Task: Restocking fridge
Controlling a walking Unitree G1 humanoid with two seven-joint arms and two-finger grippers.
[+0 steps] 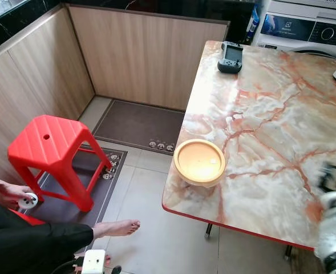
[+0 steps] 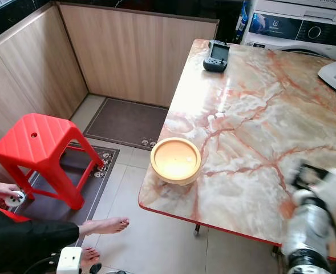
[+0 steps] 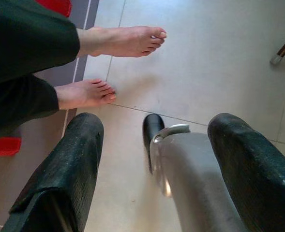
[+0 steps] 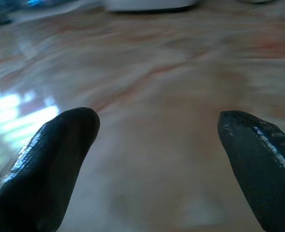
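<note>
At the near edge of the marble table (image 1: 270,114) we hold nothing, right gripper (image 4: 157,145) and left gripper (image 3: 157,159) both spread, only a bowl (image 1: 199,162) near, restocking seemingly unstarted.

A red plastic stool (image 1: 51,151) stands on a dark floor mat (image 1: 85,188) by the wood-panelled wall. A seated person's bare foot (image 1: 117,228) rests on the tiles, one hand (image 1: 11,195) holding a small white object (image 1: 27,200). A black handheld device (image 1: 231,57) lies at the marble table's (image 1: 270,125) far edge, a washing machine (image 1: 310,25) behind.
</note>
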